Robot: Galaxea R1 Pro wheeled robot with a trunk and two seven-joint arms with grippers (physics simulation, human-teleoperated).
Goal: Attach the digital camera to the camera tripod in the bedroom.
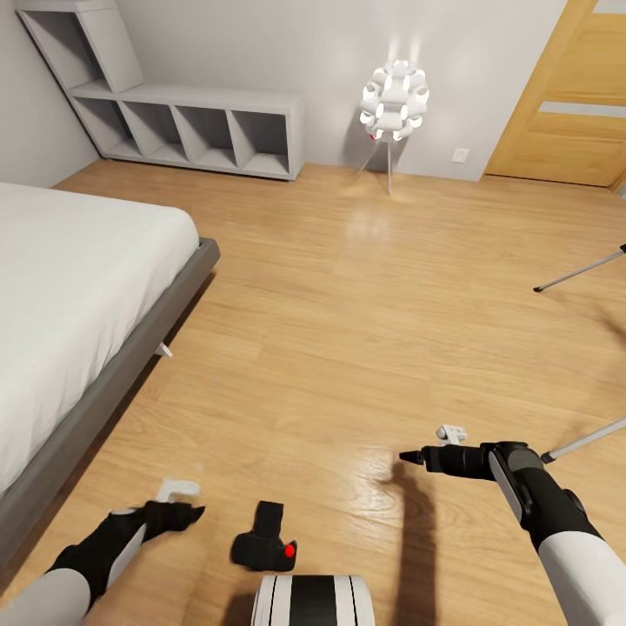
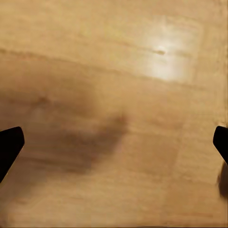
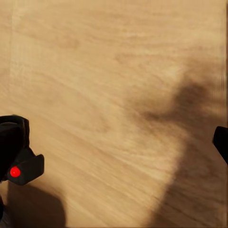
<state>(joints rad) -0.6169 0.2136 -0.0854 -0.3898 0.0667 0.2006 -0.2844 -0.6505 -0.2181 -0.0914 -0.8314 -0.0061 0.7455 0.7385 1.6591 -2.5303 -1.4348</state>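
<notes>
The floor [image 1: 348,322] is laid in light wood planks across the centre and lower frame, with a bright reflection in the upper middle. A white-mattressed bed [image 1: 78,287] on a grey frame is seen at the left. Grey cube shelves [image 1: 191,130] are set against the pale grey wall [image 1: 322,52] at upper left. A lit white-ball floor lamp [image 1: 395,103] (on thin legs) is placed at upper centre. An oak door [image 1: 565,104] is seen at upper right, with a white wall socket [image 1: 460,156] beside it.
</notes>
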